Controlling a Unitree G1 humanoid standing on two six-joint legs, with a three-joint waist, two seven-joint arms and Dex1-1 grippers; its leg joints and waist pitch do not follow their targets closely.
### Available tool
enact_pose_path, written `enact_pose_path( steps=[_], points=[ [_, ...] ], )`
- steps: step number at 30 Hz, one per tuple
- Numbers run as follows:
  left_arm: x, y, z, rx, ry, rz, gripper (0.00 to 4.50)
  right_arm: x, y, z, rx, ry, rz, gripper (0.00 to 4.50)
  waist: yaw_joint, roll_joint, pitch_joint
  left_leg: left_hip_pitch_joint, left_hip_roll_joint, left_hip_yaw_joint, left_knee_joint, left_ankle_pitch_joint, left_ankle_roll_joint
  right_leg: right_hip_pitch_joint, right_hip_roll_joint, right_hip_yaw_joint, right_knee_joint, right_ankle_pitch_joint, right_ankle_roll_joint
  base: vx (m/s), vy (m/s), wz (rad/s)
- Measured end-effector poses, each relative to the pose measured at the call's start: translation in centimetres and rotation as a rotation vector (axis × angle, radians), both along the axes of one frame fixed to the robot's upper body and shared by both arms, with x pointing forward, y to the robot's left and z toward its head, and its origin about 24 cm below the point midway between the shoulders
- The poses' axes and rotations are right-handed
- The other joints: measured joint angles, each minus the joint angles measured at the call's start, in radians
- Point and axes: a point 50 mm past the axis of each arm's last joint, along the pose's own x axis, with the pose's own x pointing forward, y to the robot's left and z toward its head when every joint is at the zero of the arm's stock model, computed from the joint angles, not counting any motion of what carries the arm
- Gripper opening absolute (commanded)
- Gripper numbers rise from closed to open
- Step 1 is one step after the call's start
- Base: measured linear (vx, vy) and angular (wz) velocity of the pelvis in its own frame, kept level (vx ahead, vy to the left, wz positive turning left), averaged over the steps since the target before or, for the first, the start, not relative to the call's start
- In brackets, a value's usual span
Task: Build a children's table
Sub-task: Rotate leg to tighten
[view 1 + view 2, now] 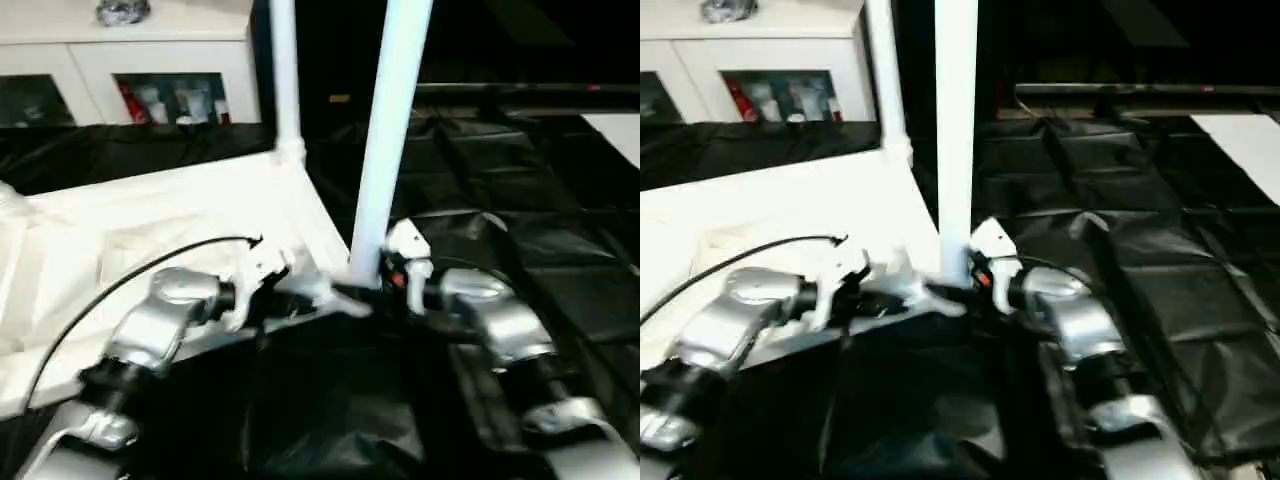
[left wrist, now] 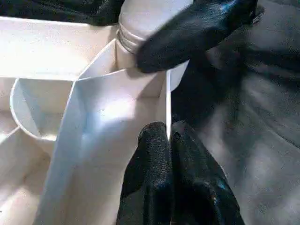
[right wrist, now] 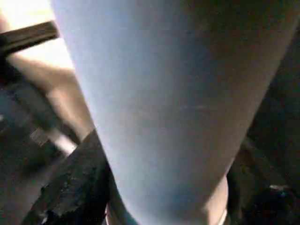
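Right wrist view: leg [image 3: 159, 103] between right gripper [image 3: 159, 211] fingers.

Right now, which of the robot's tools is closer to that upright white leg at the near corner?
Right. The right tool is around the near leg's base; the left tool pinches the tabletop's rim just beside it.

White legs [image 1: 385, 150], black floor covering [image 1: 560, 230]

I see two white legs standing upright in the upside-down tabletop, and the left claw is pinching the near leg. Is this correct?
Not quite. The left claw pinches the tabletop's thin edge wall, as the left wrist view shows. It is the right claw that is at the near leg. The far leg does stand upright too.
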Motion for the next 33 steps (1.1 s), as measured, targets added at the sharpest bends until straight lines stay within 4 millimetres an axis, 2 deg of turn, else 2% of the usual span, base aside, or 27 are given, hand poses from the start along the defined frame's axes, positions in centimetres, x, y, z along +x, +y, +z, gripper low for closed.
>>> enact_pose_path(
  steps=[11, 12, 14, 21, 24, 28, 33],
  points=[
    [2.0, -3.0, 0.4, 0.005, -0.048, 0.179, 0.0, 2.2, 1.6, 0.3, 0.008, -0.021, -0.377, 2.74, -0.004, 0.001, 0.0, -0.002, 0.0, 0.0, -0.001, 0.001, 0.002, -0.001, 0.0, 0.0, -0.002, 0.0, 0.0, 0.0, 0.0, 0.0],
    [2.0, -3.1, 0.4, 0.004, -0.046, 0.182, 0.0, 2.2, 1.6, 0.3, 0.01, -0.024, -0.378, 3.08, -0.003, 0.001, 0.0, -0.002, 0.0, 0.0, -0.001, 0.001, 0.002, -0.001, 0.0, 0.0, -0.002, -0.001, 0.0, 0.0, 0.0, 0.0],
    [2.0, -3.1, 0.4, 0.003, -0.044, 0.183, 0.0, 2.1, 1.7, 0.3, 0.013, -0.027, -0.376, 3.43, -0.002, 0.002, 0.001, -0.002, 0.0, 0.0, -0.001, 0.001, 0.002, -0.002, 0.0, 0.0, -0.002, -0.001, 0.0, 0.0, 0.0, 0.0],
    [1.3, -2.6, 0.2, 0.0, -0.053, 0.192, 0.0, 1.4, 2.1, 0.1, 0.038, -0.015, -0.331, 4.0, -0.017, 0.003, 0.001, -0.002, 0.0, 0.0, -0.001, 0.001, 0.002, -0.002, 0.0, 0.0, -0.002, -0.001, 0.0, 0.0, 0.0, 0.0],
    [1.0, -2.3, 0.2, 0.0, -0.057, 0.179, 0.0, 1.2, 2.2, 0.3, 0.045, -0.018, -0.301, 4.39, -0.022, 0.003, 0.001, -0.001, 0.0, 0.0, -0.001, 0.001, 0.002, -0.002, 0.0, 0.0, -0.002, -0.001, 0.0, 0.0, 0.0, 0.0],
    [0.3, -1.6, 0.2, -0.01, -0.05, 0.143, 0.0, 0.5, 2.1, 0.4, 0.035, -0.022, -0.218, 4.45, -0.022, 0.004, 0.002, -0.001, 0.0, 0.0, -0.002, 0.001, 0.002, -0.002, 0.001, 0.0, -0.002, -0.001, 0.0, 0.0, 0.0, 0.0],
    [-0.5, -0.6, 0.4, -0.026, -0.034, 0.091, 0.0, -0.6, 0.7, 0.8, 0.008, -0.018, -0.077, 4.45, -0.015, 0.007, 0.004, -0.001, 0.0, 0.0, -0.002, 0.001, 0.001, -0.002, 0.001, 0.0, -0.001, -0.001, 0.0, 0.0, 0.0, 0.0]
  ],
)
